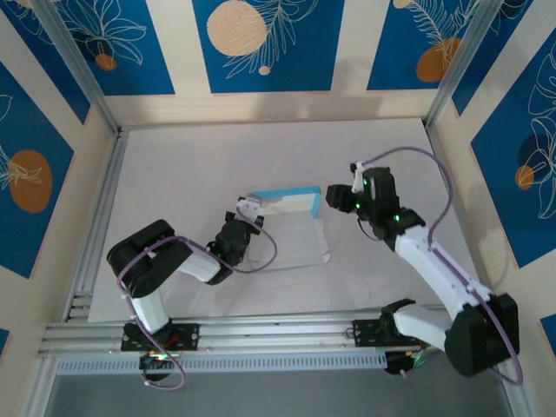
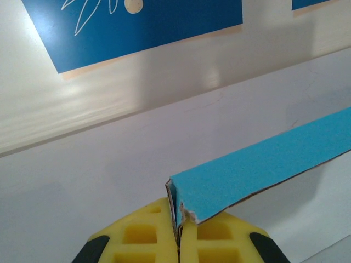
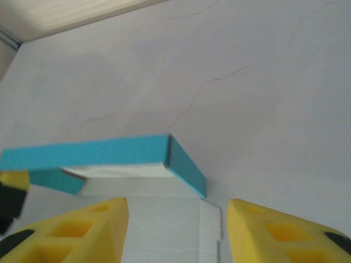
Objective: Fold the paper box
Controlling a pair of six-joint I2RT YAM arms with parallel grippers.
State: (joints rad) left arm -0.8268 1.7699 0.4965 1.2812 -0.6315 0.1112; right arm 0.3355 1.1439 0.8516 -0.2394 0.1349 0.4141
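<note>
L pincer [image 2: 178, 219] clamps paper box [image 2: 263, 170] corner; R pincer [image 3: 176, 213] agape, arm outstretched.

The paper box [image 1: 291, 204] light blue, white inside; jaws yellow; table [image 1: 174, 174] white.

The box [image 1: 287, 228] was half folded. Its white base lay flat, and a light-blue wall [image 2: 263, 164] stood along the far edge. The wall's frayed left corner was pinched in the left gripper [image 2: 178, 233]. At its right end a short blue flap [image 3: 186, 167] turned back toward the open right gripper [image 3: 175, 222], just ahead of it and apart.
</note>
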